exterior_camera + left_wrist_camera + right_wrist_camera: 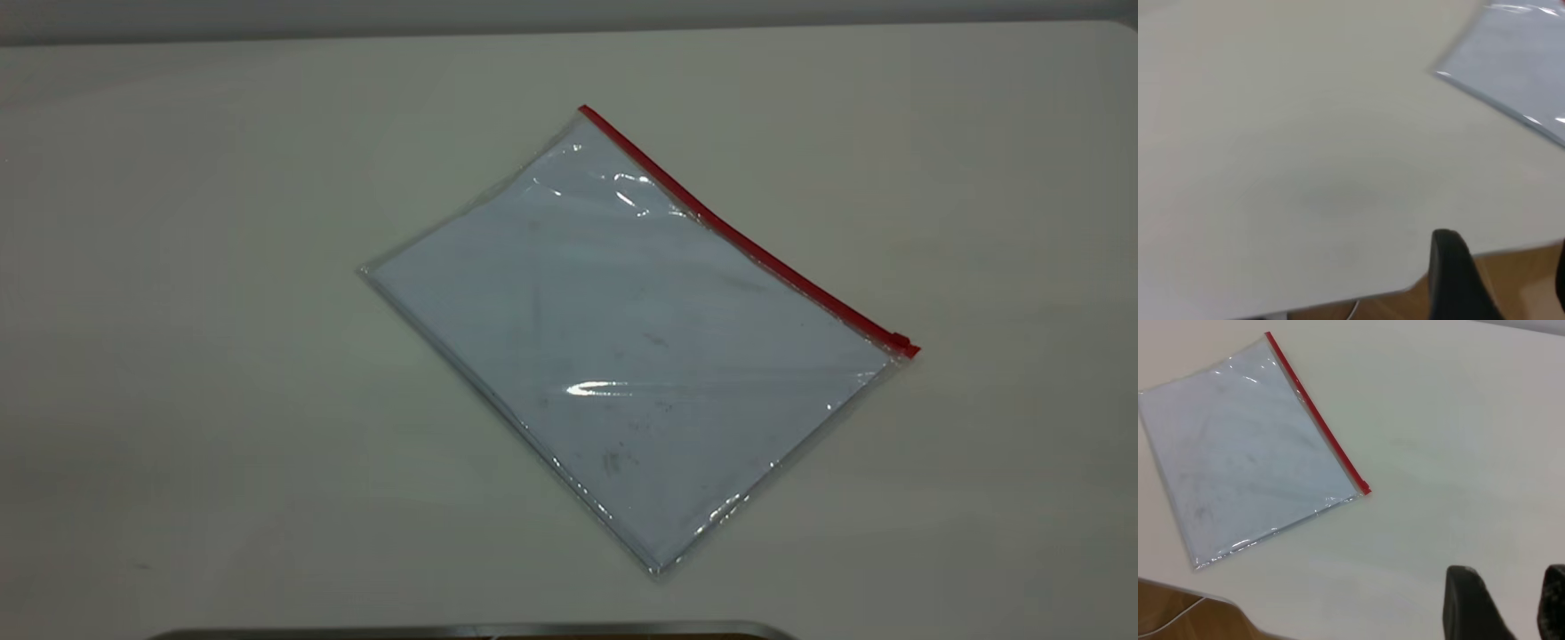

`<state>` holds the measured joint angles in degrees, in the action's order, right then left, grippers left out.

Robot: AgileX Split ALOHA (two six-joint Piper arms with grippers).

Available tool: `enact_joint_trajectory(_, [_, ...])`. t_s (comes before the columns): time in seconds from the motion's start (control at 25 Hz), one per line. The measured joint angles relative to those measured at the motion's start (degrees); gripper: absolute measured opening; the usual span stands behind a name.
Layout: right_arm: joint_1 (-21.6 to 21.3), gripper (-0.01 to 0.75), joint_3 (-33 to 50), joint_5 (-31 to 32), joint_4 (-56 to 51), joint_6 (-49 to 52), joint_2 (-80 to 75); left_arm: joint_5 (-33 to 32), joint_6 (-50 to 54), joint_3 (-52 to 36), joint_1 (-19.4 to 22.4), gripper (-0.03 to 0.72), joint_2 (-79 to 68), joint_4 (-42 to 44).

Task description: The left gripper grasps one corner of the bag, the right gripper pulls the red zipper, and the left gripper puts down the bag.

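The bag (622, 347) lies flat on the white table, a clear pouch with pale smudged sheets inside. The red zipper (738, 233) runs along its far right long edge, with the slider tab (900, 341) at the near right end. The red-strip corners lie at the far end (584, 111) and by the tab. Neither gripper shows in the exterior view. The left gripper (1501, 283) is open and empty over the table edge, far from the bag (1518, 60). The right gripper (1511, 607) is open and empty, away from the bag (1245, 453) and zipper (1318, 420).
The white table (222, 356) surrounds the bag on all sides. A dark grey rim (471, 631) shows at the near edge of the exterior view. The table edge (1338, 298) with wooden floor beyond shows in the left wrist view, and also in the right wrist view (1205, 593).
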<state>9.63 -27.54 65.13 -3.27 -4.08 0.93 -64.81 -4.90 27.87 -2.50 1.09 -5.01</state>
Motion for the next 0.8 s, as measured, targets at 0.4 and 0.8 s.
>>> enact_joint_trajectory(0.4, [0.07, 0.241, -0.05, 0.06, -0.1, 0.0, 0.0, 0.0, 0.07, 0.0, 3.04, 0.426, 0.0, 0.0])
enact_joint_trajectory(0.8, [0.07, 0.241, -0.05, 0.06, -0.1, 0.0, 0.0, -0.04, 0.07, 0.0, 3.04, 0.426, 0.0, 0.0])
